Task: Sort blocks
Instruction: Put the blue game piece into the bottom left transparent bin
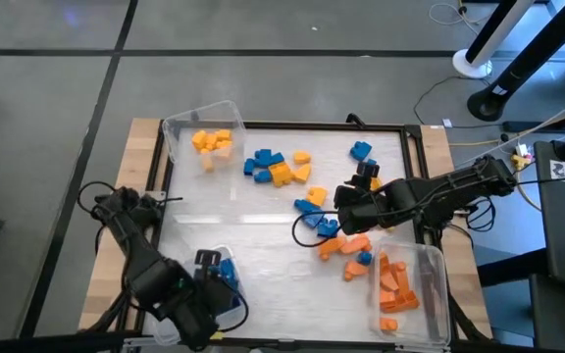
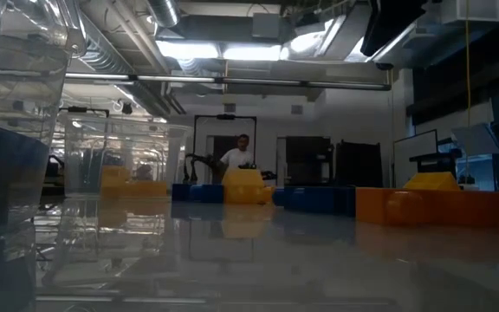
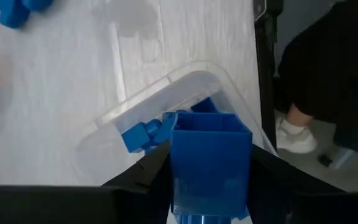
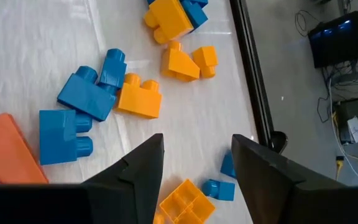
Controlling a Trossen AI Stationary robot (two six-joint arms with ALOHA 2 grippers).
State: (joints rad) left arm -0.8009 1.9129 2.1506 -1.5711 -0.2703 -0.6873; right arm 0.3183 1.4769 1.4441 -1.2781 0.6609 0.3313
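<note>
Blue, orange and yellow blocks (image 1: pixel 314 208) lie scattered on the white tray, mostly in its middle and right part. My left gripper (image 1: pixel 214 267) hangs over the clear near-left bin (image 3: pixel 185 84) and is shut on a blue block (image 3: pixel 210 155). Other blue blocks (image 3: pixel 140 134) lie in that bin. My right gripper (image 1: pixel 346 199) is open above the tray's middle. In the right wrist view its fingers (image 4: pixel 194 146) stand apart over bare tray, a yellow block (image 4: pixel 185 200) beneath them, with blue blocks (image 4: pixel 73 118) and a yellow one (image 4: pixel 140 96) ahead. The low view shows my right gripper at its top edge. My left gripper pinches the blue block by its two opposite side walls (image 3: pixel 178 168) between both fingers. The fingers slant downward from above toward the bin. The block is lifted clear over the bin's open top, and its free end (image 3: pixel 211 121) sticks out beyond the fingertips.
A clear bin with yellow blocks (image 1: pixel 204 137) stands at the tray's far-left corner. A bin with orange blocks (image 1: pixel 400 284) sits at the near right. The tray's dark frame (image 1: pixel 415 147) runs round the work area. A person (image 2: pixel 236 156) stands far back in the room.
</note>
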